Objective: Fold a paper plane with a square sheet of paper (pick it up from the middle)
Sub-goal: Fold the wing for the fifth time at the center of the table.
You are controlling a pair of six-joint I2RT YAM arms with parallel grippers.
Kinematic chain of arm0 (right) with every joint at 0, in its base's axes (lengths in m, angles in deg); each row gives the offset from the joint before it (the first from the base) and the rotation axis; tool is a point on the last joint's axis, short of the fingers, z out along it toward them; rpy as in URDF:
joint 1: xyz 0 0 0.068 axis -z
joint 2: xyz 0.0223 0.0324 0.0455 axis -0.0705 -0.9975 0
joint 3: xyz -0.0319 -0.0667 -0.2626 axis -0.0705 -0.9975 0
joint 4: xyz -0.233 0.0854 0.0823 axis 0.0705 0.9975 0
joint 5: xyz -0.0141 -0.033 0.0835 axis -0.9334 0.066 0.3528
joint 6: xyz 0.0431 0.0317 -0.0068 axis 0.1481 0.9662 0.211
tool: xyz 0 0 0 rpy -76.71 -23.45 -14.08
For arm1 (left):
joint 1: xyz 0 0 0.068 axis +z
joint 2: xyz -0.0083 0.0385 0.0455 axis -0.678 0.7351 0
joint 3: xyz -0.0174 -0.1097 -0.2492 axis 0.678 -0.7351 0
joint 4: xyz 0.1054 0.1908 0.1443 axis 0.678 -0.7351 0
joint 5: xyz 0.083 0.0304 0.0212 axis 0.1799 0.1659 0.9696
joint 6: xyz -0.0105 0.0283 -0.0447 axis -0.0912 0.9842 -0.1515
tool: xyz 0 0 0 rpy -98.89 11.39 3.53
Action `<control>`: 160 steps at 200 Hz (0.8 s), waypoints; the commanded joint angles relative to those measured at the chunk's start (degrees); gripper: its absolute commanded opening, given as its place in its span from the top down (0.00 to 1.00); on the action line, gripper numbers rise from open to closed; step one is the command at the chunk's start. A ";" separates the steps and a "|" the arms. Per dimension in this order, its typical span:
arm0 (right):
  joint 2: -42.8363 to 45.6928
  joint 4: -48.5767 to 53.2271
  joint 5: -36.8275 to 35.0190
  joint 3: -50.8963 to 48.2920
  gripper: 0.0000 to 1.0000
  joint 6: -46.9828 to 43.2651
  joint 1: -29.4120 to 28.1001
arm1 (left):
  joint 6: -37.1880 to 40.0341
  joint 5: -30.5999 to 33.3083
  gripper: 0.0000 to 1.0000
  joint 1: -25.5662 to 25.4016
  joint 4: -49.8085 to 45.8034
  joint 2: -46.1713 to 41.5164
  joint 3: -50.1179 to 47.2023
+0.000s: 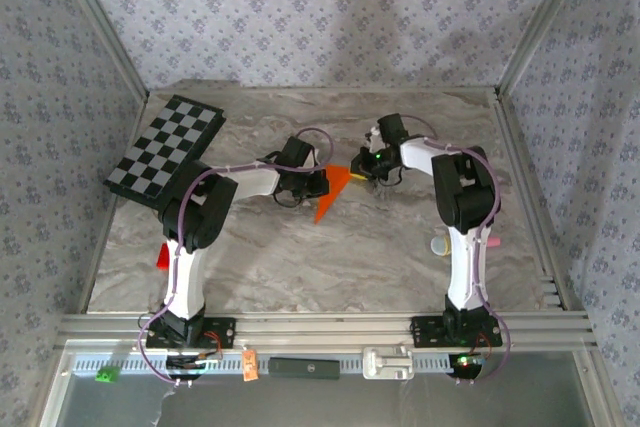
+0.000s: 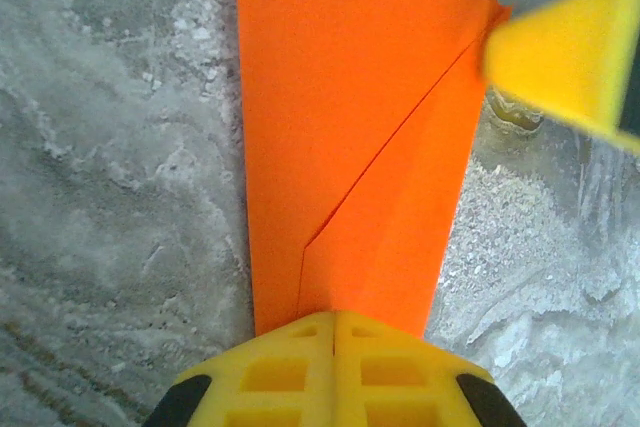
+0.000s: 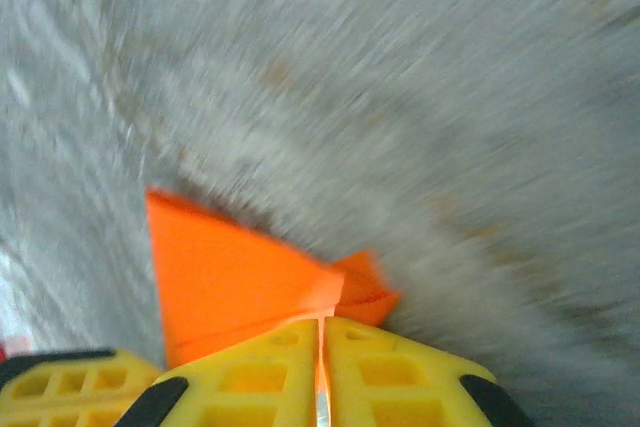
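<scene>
Pinching the paper (image 2: 340, 127) at its narrower end, the left fingers (image 2: 335, 347) are clenched on it. The right fingers (image 3: 322, 347) clamp its far corner. The orange paper, creased to a point, is at mid-counter (image 1: 330, 257), three o'clock from the checkerboard (image 1: 165, 147).

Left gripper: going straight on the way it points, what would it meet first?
Left gripper is shut on the orange paper, so that first; beyond, probably a yellow finger of the right gripper, depth unclear.
</scene>
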 commanded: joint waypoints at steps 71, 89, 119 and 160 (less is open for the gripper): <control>6.56 -0.12 -6.14 0.61 0.86 1.15 3.69 | 1.76 -1.84 0.96 1.04 -10.85 0.18 3.81; 10.39 0.79 -7.89 -2.16 0.84 0.78 2.35 | 0.46 -2.27 0.84 1.12 -9.72 -3.81 5.58; 15.10 3.10 -11.98 -6.08 0.74 1.84 -0.20 | -1.49 0.51 0.63 2.60 -8.60 -11.08 4.20; 16.58 5.58 -11.78 -7.05 0.63 5.18 -5.91 | 0.22 8.47 0.45 7.40 -11.78 -21.10 -2.53</control>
